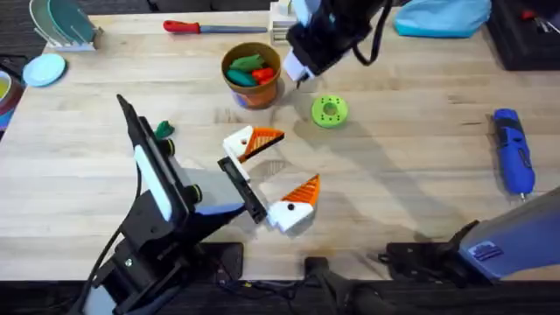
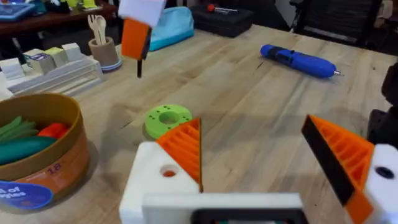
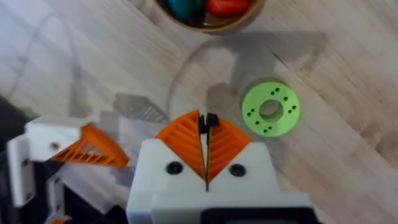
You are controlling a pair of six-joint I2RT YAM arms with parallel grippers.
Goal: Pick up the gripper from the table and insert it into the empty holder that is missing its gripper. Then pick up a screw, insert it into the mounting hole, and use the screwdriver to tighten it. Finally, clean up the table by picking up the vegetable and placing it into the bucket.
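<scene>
My right gripper (image 3: pixel 207 124) is closed, its two orange pads pressed together on a small dark screw (image 3: pixel 209 119), which sticks out a little at the tips. It hangs above the table, just beside the bucket (image 1: pixel 252 87) and near the flat green ring disc (image 1: pixel 329 111). The bucket is round and orange-brown, with a blue label on its wall; inside I see a red toy piece and some green ones. My left gripper (image 1: pixel 276 173) stands wide open in the middle of the table, and both its white mounts carry ribbed orange tips. The vegetable (image 1: pixel 164 130) — small, dark green, leafy in shape — lies on the wood close beside my left arm, well apart from the bucket. The screwdriver (image 1: pixel 514 149) — bright blue and chunky — lies far on the right side.
</scene>
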